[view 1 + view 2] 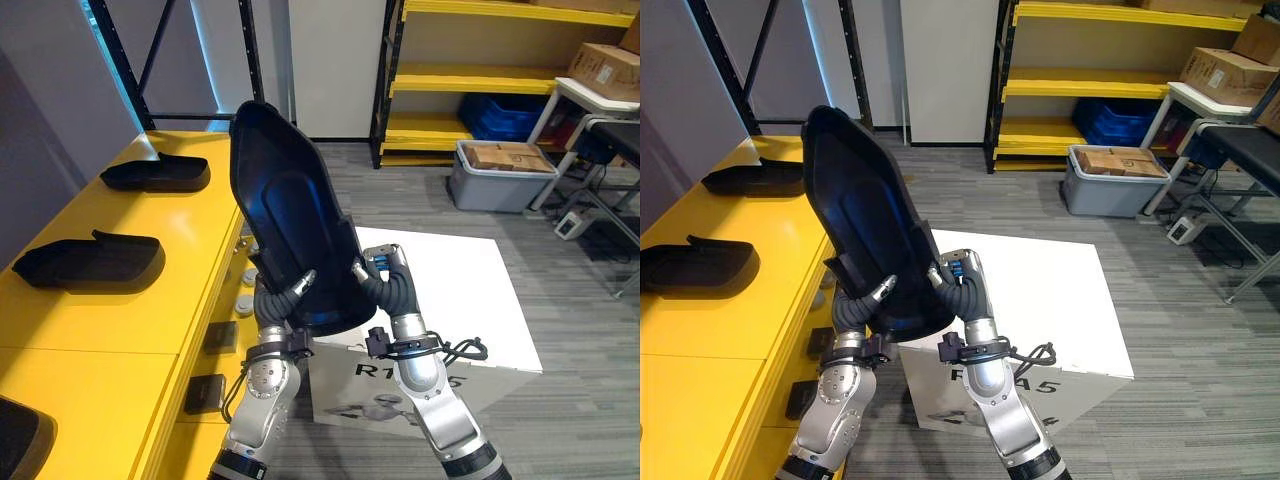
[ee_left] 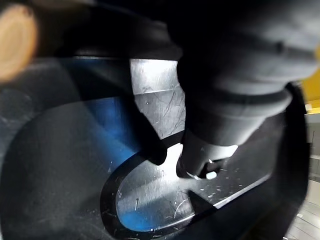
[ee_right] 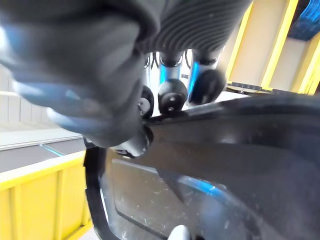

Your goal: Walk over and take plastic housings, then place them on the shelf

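- The yellow shelf top fills the 9 o'clock side. Its front edge runs from about 12 o'clock down to 7 o'clock, just left of the arms.
- Three black housings lie flat on it, well apart: the far housing at 10 o'clock, the middle housing at 9 o'clock and the near housing at 8 o'clock. Bare yellow surface lies between them and the front edge.
- A white box stands at 4 o'clock, just beside the shelf front. Open grey floor lies beyond it at 3 o'clock.
- A grey bin sits at 2 o'clock before a yellow rack.
- The held housing is raised at centre, above the shelf edge and the box. Its long axis leans from 5 o'clock up to 11 o'clock, hollow side facing the camera.
- The left hand clasps its lower rim from 7 o'clock, with fingers curled over onto the inner face.
- The right hand grips the same end from 4 o'clock, with fingertips on the rim and the thumb on the inner face.
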Controlling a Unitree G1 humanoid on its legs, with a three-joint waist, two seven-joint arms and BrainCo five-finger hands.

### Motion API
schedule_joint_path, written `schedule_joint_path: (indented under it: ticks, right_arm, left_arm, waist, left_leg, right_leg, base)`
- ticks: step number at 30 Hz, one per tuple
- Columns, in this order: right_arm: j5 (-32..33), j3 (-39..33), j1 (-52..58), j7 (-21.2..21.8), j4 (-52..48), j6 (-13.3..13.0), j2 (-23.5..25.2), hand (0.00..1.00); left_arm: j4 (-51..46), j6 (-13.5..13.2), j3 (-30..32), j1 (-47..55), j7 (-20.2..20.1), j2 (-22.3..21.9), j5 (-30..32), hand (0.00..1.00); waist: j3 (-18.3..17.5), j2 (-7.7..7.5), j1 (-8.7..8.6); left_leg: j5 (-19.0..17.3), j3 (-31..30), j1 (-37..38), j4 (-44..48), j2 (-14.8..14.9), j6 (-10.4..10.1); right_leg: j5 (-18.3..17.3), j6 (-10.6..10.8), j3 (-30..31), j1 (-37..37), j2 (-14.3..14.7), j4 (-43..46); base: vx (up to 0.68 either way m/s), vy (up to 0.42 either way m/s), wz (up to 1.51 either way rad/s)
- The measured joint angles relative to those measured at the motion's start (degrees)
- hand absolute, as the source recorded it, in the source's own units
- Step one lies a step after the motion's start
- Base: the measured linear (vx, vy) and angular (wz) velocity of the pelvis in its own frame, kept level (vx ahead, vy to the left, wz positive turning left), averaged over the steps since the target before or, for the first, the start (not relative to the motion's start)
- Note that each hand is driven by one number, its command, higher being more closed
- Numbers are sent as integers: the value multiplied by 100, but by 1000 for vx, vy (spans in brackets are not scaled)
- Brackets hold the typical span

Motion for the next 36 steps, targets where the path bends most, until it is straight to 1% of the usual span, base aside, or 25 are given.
schedule_joint_path:
  ticks: [3,6,8,10,12,15,17,18,19,20,21,22,23,25,30,32,34,36]
  right_arm:
    - [12,-15,75,69,9,-50,-2,0]
    - [16,-176,74,158,6,-118,-20,0]
    - [50,-379,74,315,-62,-274,-95,0]
    - [146,-558,96,428,-301,-335,-203,0]
    - [299,-923,100,565,-603,-509,-280,0]
    - [415,-1286,125,750,-875,-729,-398,0]
    - [597,-1703,256,904,-949,-1006,-474,0]
    - [713,-1873,316,906,-1019,-1048,-460,0]
    - [960,-2722,349,794,-1105,-1056,-325,0]
    - [1256,-3884,350,539,-1060,-1016,-334,0]
    - [1389,-4367,354,405,-985,-1007,-387,0]
    - [1520,-4926,384,257,-797,-1002,-499,0]
    - [1599,-5313,558,150,-515,-996,-657,0]
    - [1623,-5522,931,136,-115,-959,-723,0]
    - [1647,-5590,1401,248,1292,-750,-718,0]
    - [1721,-5779,1493,325,2152,-624,-649,0]
    - [1939,-5782,1537,393,2682,-522,-608,0]
    - [2023,-5738,1668,497,3141,-487,-461,0]
  left_arm:
    - [-1,3,63,1,-47,7,5,100]
    - [-40,10,88,18,-193,9,25,100]
    - [-153,42,133,40,-298,4,201,100]
    - [-383,56,143,105,-411,-14,363,100]
    - [-656,56,138,164,-575,-76,581,100]
    - [-881,54,120,211,-833,-205,815,100]
    - [-976,54,97,242,-1060,-244,1091,100]
    - [-976,54,146,252,-1064,-251,1140,100]
    - [-1020,-59,436,438,-1119,-248,1072,100]
    - [-1052,-86,772,726,-1148,-157,1073,100]
    - [-1052,-89,939,875,-1139,-113,1043,100]
    - [-1054,-87,1214,1101,-1123,-71,975,100]
    - [-1054,-73,1573,1348,-1095,-35,891,100]
    - [-1072,-73,1800,1547,-1080,20,891,100]
    - [-1644,-106,1709,1842,-1216,19,902,100]
    - [-1715,-214,1734,1896,-1298,12,901,100]
    - [-1726,-227,1824,1982,-1367,-18,900,100]
    - [-1727,-227,1833,2089,-1384,-49,900,100]
  waist:
    - [-24,2,0]
    - [-26,3,4]
    - [-26,3,3]
    - [-26,3,3]
    - [-24,5,5]
    - [-22,9,-14]
    - [-18,15,-45]
    - [-12,23,-61]
    - [-5,35,-85]
    - [-2,40,-99]
    - [2,46,-109]
    - [7,53,-153]
    - [14,62,-213]
    - [21,67,-208]
    - [40,93,-220]
    - [70,135,-223]
    - [94,172,-265]
    - [104,183,-268]
  left_leg:
    - [1,-1,0,0,-2,1]
    - [3,-9,7,0,-2,-1]
    - [4,-9,16,0,-1,-1]
    - [4,-9,20,-4,-1,-1]
    - [4,-8,52,-17,-1,-1]
    - [4,-3,86,-46,-2,-1]
    - [4,-5,88,-56,-2,0]
    - [3,-6,86,-59,-3,1]
    - [1,-4,84,-64,-2,1]
    - [-3,-3,85,-71,-3,2]
    - [-5,-2,86,-78,-2,2]
    - [-7,2,85,-91,1,0]
    - [-13,14,78,-102,8,-9]
    - [-28,65,74,-106,29,-29]
    - [-86,143,64,-85,51,-60]
    - [-111,143,47,-53,53,-55]
    - [-126,144,44,-44,54,-53]
    - [-136,149,44,-44,65,-56]
  right_leg:
    - [0,0,-1,2,-3,0]
    - [0,0,-7,25,-3,1]
    - [0,0,-7,33,-2,1]
    - [0,0,-6,37,-2,2]
    - [-2,1,-5,59,-1,2]
    - [-9,11,1,87,0,3]
    - [-19,24,3,86,3,3]
    - [-26,35,2,84,3,4]
    - [-34,44,6,76,4,4]
    - [-45,57,5,75,3,4]
    - [-47,59,6,71,5,4]
    - [-52,59,8,62,10,4]
    - [-58,53,21,38,24,4]
    - [-62,48,79,5,41,4]
    - [-73,43,152,-29,60,4]
    - [-79,46,153,-32,59,5]
    - [-87,52,156,-32,60,5]
    - [-99,54,157,-32,68,5]
  base:
    - [0,0,0]
    - [0,0,0]
    - [0,0,0]
    - [0,0,0]
    - [0,0,0]
    - [0,0,0]
    - [0,0,0]
    - [0,0,0]
    - [0,0,0]
    - [0,0,0]
    - [0,0,0]
    - [0,0,-3]
    - [0,0,-5]
    - [0,0,-14]
    - [1,-5,-9]
    - [0,0,0]
    - [0,0,0]
    - [0,0,0]
